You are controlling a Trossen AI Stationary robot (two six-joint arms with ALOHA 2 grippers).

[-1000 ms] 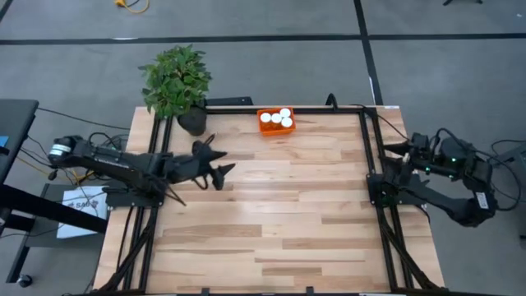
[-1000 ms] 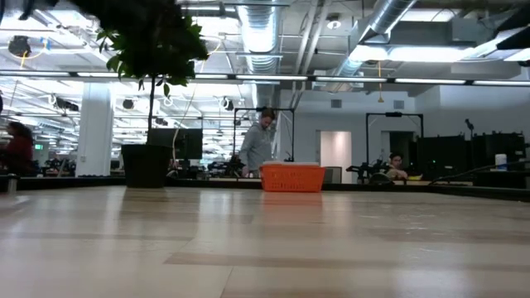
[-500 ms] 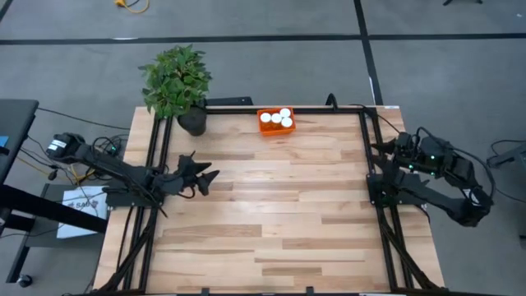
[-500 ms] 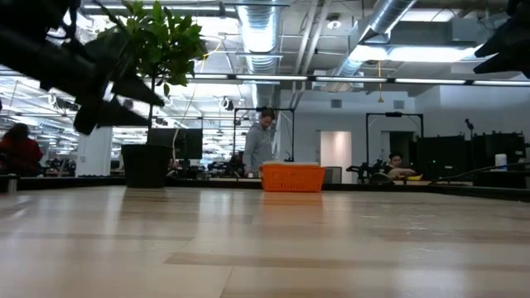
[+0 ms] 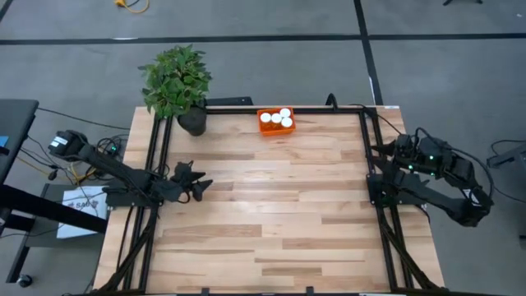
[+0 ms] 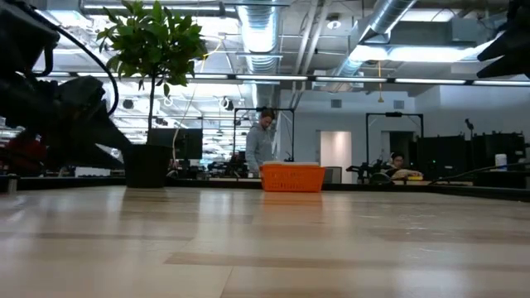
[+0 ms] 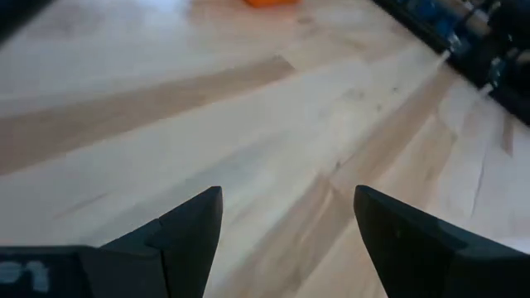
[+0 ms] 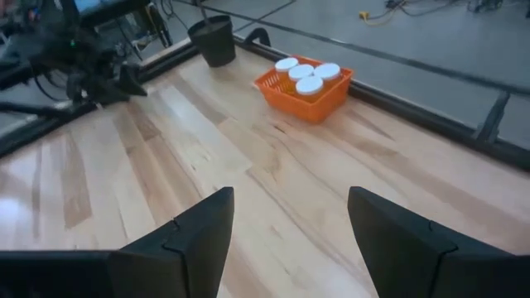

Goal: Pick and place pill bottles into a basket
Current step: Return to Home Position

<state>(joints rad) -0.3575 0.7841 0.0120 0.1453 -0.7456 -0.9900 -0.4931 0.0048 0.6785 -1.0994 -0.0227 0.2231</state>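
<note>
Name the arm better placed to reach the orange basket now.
Right, probably: the right gripper is open and faces the basket squarely; the left gripper points across the table, basket barely in its view.

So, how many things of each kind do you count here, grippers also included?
Bottles: 4, all in the basket
Basket: 1
Plant: 1
Grippers: 2, left gripper and right gripper, both open and empty
Total: 8
</note>
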